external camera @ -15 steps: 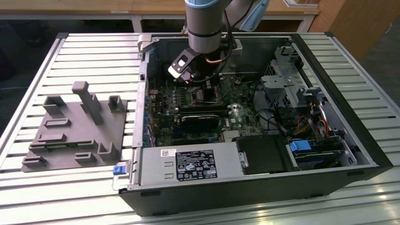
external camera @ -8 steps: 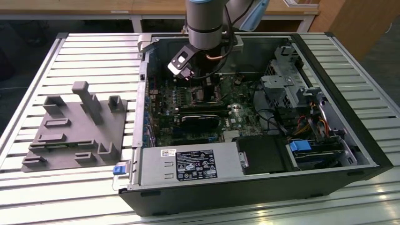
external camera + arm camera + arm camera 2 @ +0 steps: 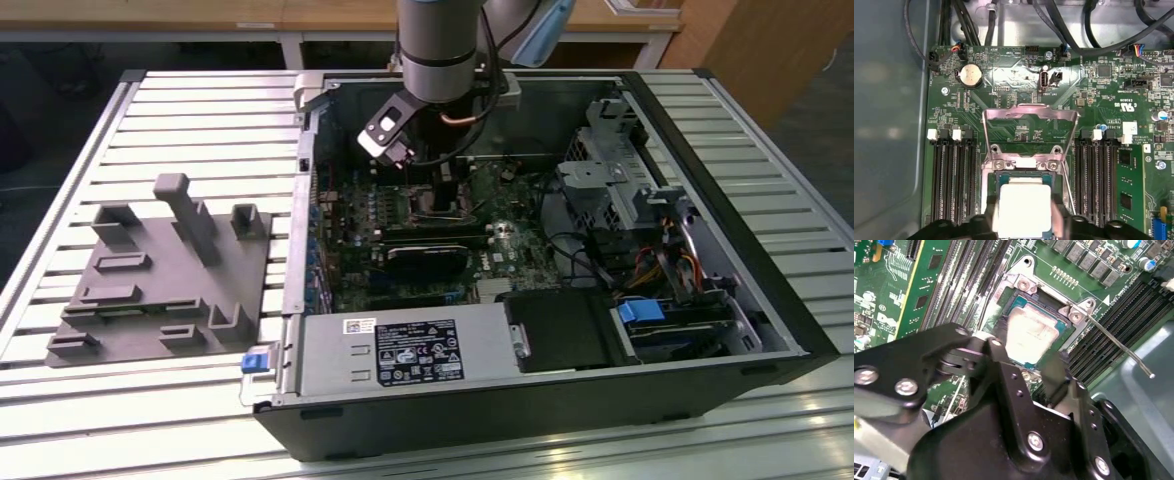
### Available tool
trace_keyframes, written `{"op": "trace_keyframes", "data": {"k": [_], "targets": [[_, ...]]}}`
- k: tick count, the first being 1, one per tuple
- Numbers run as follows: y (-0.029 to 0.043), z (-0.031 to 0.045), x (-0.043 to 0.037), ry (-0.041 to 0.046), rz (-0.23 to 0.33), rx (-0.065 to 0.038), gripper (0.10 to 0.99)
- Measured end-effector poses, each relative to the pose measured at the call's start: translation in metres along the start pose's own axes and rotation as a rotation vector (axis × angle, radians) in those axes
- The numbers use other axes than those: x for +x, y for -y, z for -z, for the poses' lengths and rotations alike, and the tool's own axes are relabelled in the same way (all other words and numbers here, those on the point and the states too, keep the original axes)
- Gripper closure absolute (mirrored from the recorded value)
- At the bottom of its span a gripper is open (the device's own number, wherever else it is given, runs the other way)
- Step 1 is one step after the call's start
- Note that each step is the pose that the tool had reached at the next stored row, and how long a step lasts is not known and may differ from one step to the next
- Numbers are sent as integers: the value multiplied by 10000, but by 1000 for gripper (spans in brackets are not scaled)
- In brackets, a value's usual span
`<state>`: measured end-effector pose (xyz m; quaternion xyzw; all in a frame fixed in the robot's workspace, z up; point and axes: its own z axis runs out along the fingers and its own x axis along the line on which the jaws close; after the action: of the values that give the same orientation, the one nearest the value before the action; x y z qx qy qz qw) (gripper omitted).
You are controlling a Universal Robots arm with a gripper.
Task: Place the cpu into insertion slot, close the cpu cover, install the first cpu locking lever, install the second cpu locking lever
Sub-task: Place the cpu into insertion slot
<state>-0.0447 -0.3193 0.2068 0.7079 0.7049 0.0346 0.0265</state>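
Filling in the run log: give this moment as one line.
gripper at silvery-grey square cpu | cpu lying in silver-rimmed dark insertion slot | thin silver cpu cover frame raised open | metal lever rod unlatched

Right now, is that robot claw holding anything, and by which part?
It appears to hold nothing yet: the gripper is open over the cpu at the insertion slot, while the cpu cover stands open.
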Motion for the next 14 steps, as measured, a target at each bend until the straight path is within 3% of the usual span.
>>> {"op": "trace_keyframes", "data": {"k": [3,4,6,7,9,10,11,14], "targets": [[-1,9,-7,0,0,2,671],[-1,11,-10,1,0,3,671],[-1,14,-14,0,-1,4,784],[-2,14,-15,-2,0,5,784],[-2,15,-21,-2,0,6,902],[-2,16,-24,0,0,8,902],[-2,18,-27,2,0,11,961],[-2,21,-30,0,-1,13,980]]}}
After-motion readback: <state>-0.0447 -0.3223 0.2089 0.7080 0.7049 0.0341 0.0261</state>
